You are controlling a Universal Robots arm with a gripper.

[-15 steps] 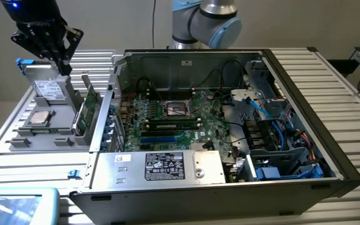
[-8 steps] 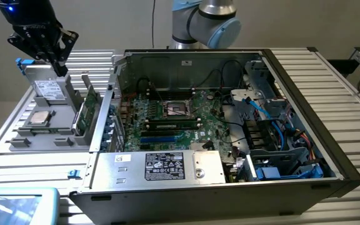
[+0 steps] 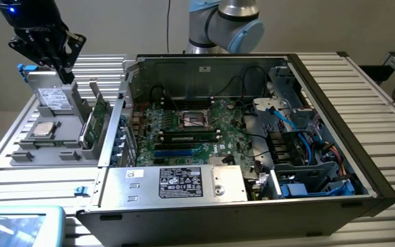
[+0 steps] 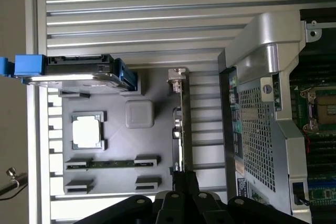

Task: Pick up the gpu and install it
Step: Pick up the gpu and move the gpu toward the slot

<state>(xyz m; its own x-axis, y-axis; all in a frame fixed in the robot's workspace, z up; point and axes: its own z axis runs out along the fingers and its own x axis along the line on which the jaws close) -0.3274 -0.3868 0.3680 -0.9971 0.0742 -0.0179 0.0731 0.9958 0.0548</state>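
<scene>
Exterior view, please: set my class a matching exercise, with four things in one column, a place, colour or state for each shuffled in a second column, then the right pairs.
Things
1 gpu
2 hard drive
3 tool
4 motherboard

Descriptions
A shut, above the grey holder
B green, standing on edge in the holder
C inside the open case
D silver with a white label

Pairs: 1-B; 2-D; 3-A; 4-C
</scene>
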